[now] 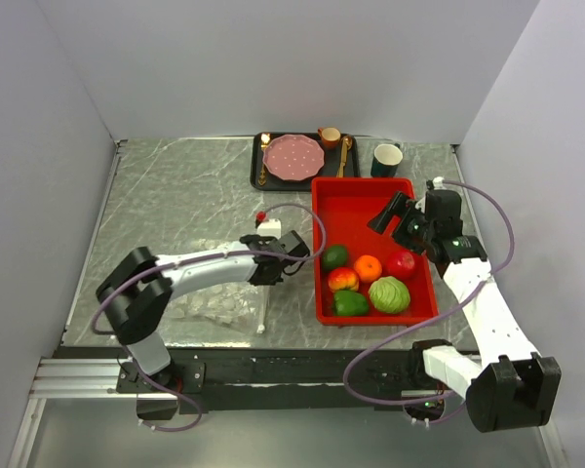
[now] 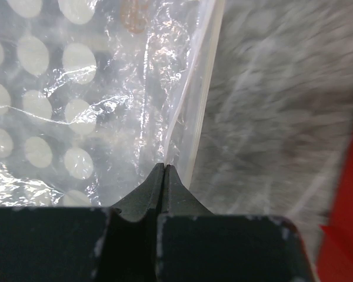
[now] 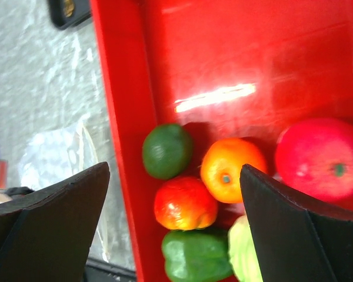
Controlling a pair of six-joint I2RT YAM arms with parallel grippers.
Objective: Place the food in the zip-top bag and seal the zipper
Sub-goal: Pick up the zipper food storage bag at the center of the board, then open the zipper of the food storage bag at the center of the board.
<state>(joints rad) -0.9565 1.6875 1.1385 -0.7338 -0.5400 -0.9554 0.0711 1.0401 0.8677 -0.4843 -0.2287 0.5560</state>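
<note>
The food lies in a cluster at the near end of a red tray [image 1: 356, 200]: avocado [image 3: 166, 150], orange [image 3: 232, 169], red apple [image 3: 323, 158], red-yellow fruit [image 3: 185, 202], green pepper [image 3: 197, 255] and pale cabbage [image 1: 389, 294]. My right gripper [image 3: 175, 167] hangs open above them, touching nothing. The clear dotted zip-top bag [image 2: 70, 111] lies flat on the table left of the tray. Its white zipper [image 2: 205, 94] runs along the edge nearest the tray. My left gripper [image 2: 165, 167] is shut on the bag's plastic just beside the zipper, close to the tray's left wall.
A black tray [image 1: 257, 168] at the back holds a pink plate [image 1: 293, 157], gold cutlery and a small orange cup [image 1: 330, 136]. A dark green cup [image 1: 386, 159] stands behind the red tray. White walls enclose the marbled table.
</note>
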